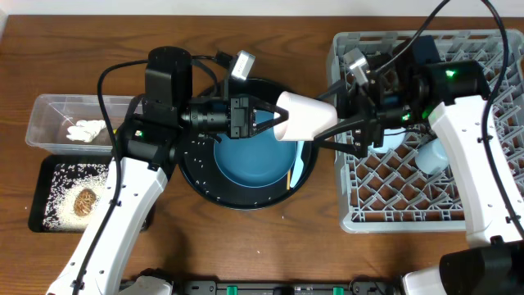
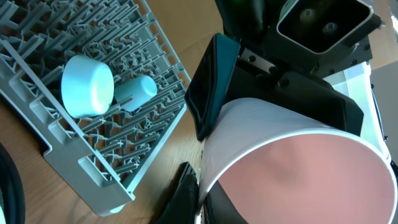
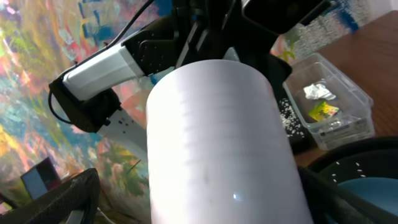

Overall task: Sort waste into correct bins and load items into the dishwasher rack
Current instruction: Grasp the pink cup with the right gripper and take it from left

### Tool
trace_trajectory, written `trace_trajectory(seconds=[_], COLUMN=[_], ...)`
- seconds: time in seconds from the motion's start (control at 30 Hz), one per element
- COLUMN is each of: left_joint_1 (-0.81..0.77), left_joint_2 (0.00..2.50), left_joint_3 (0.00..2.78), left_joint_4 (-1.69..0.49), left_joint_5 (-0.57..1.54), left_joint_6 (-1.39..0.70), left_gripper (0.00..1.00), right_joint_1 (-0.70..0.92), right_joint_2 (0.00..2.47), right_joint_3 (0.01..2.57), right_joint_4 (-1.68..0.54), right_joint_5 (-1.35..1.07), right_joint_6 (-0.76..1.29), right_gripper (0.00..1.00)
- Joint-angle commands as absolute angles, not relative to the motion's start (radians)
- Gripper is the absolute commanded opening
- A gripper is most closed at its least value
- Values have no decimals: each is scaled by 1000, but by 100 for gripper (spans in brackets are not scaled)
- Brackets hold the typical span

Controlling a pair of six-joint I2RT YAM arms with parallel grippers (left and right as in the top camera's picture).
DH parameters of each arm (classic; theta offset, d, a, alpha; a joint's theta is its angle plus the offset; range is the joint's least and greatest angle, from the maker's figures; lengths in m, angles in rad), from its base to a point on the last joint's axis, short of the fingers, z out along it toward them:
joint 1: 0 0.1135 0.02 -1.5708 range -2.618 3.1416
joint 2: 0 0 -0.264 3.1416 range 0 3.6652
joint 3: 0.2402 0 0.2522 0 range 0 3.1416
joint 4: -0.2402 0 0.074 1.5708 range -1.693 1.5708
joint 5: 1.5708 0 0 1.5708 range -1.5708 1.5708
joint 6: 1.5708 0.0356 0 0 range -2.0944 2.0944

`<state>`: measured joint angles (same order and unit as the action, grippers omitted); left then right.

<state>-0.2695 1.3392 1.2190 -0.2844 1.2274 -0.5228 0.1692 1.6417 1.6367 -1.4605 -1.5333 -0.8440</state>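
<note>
The left tool (image 1: 277,115) is clamped on the rim of the pink cup (image 1: 304,115). It holds the cup on its side in the middle of the frame, above the dark-blue plate (image 1: 250,160) on the round black tray (image 1: 195,174). The right tool (image 1: 326,119) stands wide apart, one finger on either side of the cup's base. At right, the dishwasher rack (image 1: 360,205) holds the pale-blue bowl (image 1: 432,154) and the light-blue cup (image 1: 389,135).

Pink cup (image 1: 304,115) sideways in mid-air, between blue plate (image 1: 246,160) and grey rack (image 1: 393,192)
</note>
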Motion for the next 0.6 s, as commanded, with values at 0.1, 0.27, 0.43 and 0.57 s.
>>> trace_trajectory(seconds=[0.1, 0.27, 0.43, 0.57], left_joint_1=[-270, -270, -270, -270], left_joint_2=[1347, 1347, 1346, 1346], left_joint_3=[1228, 1228, 1228, 1228], left_joint_4=[-274, -274, -274, -274], left_joint_5=[1238, 1239, 1250, 1250], left_joint_6=[-509, -509, -509, -509], left_gripper=[6, 6, 7, 6], right_joint_1=[216, 222, 222, 221], right_joint_2=[1623, 1623, 1623, 1623], right_joint_3=[1654, 1654, 1654, 1654], right_joint_4=[-1457, -1458, -1456, -1456], right_joint_5=[-1559, -1559, -1543, -1540], right_joint_6=[-904, -914, -915, -915], right_gripper=[89, 81, 71, 70])
